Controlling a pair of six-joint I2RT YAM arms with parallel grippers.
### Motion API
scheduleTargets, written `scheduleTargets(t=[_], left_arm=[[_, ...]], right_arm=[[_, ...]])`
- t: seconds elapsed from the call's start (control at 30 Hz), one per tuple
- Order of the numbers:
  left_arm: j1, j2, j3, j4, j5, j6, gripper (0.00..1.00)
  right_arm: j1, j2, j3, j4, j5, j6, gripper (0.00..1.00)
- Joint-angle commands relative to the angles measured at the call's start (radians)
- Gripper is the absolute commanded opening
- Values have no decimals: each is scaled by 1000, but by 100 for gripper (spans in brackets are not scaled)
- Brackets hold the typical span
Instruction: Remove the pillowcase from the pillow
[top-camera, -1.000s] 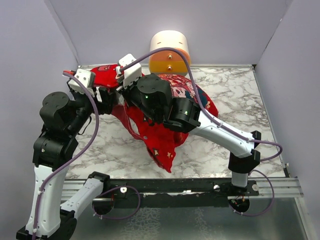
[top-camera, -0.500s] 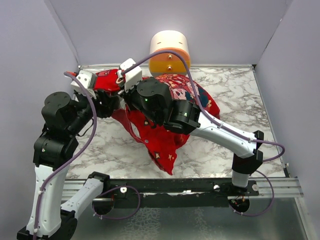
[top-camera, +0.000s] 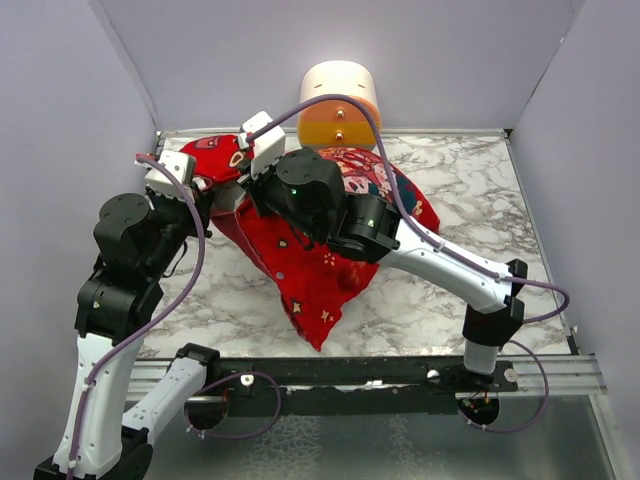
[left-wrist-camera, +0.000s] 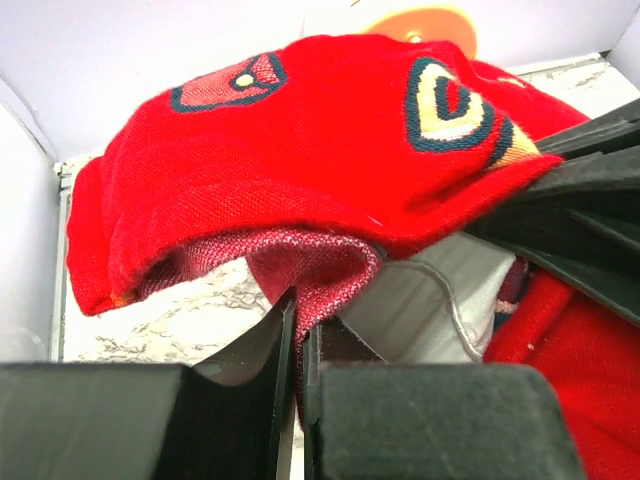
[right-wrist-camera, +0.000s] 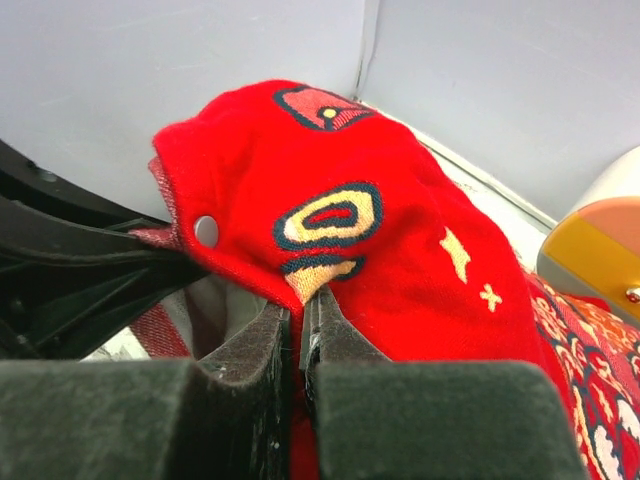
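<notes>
In wrist views, left pincer (left-wrist-camera: 299, 322) and right pincer (right-wrist-camera: 300, 316) pinch pillowcase (left-wrist-camera: 300, 150), grips hidden overhead

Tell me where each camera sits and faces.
Top external: above and behind the robot, looking down on the table, both arms, the pillowcase.
Left wrist: on the left gripper, facing the back wall; fingers pinch the pillowcase.
Right wrist: on the right gripper, facing a wall corner; fingers pinch it too.
Both wrist views share the pillowcase's raised end and the orange cylinder.
</notes>
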Motion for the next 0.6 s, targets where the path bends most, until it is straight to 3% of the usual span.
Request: scheduleTargets(t=[0.0,0.3,0.57], left_arm=[[19,-26,-34,-34,-218,70,2],[20,-69,-101,-64,-256,156,0],[19,-104,-143,-62,-236,192,0]], right_arm=[[-105,-113,-10,95,112,0,1],[-267,-156,-25,107,175,25,1],[-301,-176,-46,148,190,9,1]])
